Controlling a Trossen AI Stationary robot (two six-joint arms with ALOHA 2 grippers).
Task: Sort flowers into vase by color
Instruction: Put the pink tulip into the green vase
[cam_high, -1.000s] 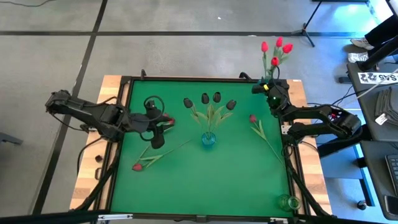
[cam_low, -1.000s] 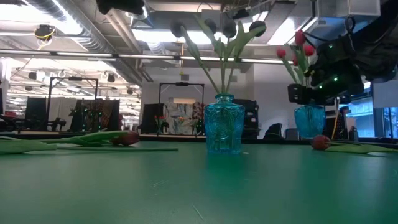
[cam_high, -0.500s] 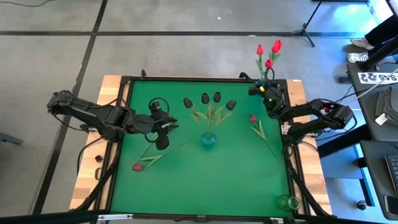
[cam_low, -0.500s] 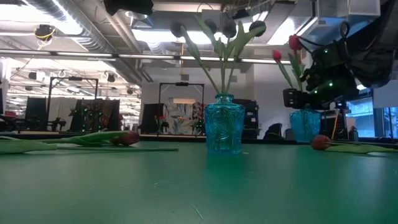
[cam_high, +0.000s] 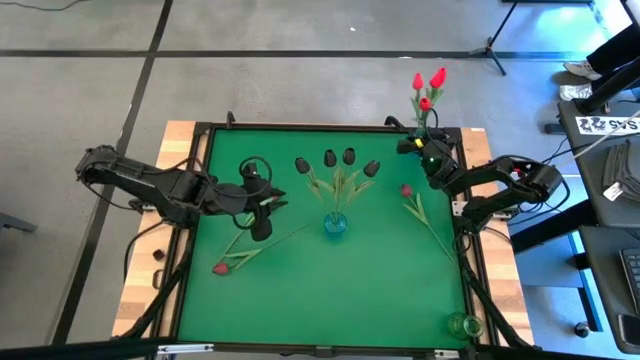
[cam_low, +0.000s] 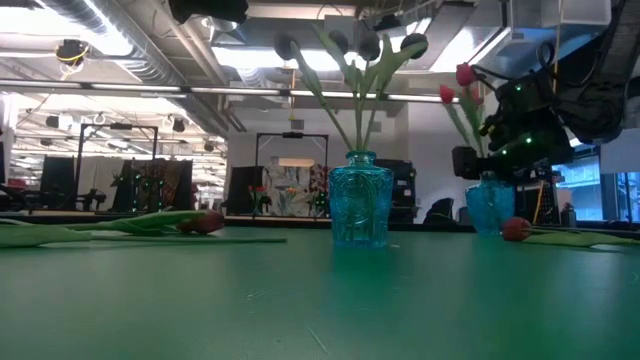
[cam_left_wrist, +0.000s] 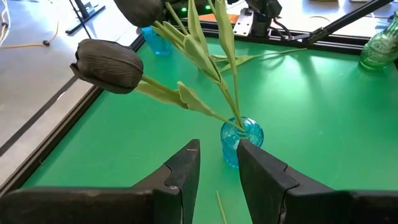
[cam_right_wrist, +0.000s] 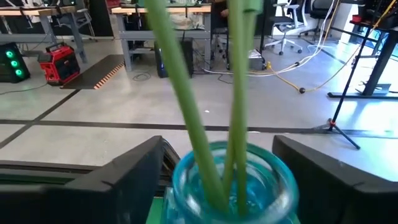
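Observation:
A blue vase (cam_right_wrist: 231, 182) with four red flowers (cam_high: 428, 85) stands at the table's far right corner. My right gripper (cam_right_wrist: 217, 146) is open, one finger on each side of the vase's neck, also seen in the low view (cam_low: 485, 160). A second blue vase (cam_high: 335, 224) at mid-table holds several near-black flowers (cam_high: 340, 160). Two red flowers lie near the left, another (cam_high: 406, 190) lies right of centre. My left gripper (cam_high: 258, 215) hangs open above the table left of the middle vase (cam_left_wrist: 241, 140), with nothing between its fingers. My right gripper has its fingers (cam_right_wrist: 134, 177) on either side of the corner vase's neck (cam_right_wrist: 186, 186), coming about level from the table's near side. Whether they touch the glass I cannot tell. The vase stands upright with its base on the table.
A clear greenish vase (cam_high: 460, 325) stands empty at the near right corner. The table's raised black frame (cam_high: 200, 180) runs round the green mat. A person's leg and shoe (cam_high: 590, 65) show beyond the right side.
My right gripper has gone a little toward the table's left edge and down with the corner vase. The vase has sunk lower and its red flower heads have shifted left.

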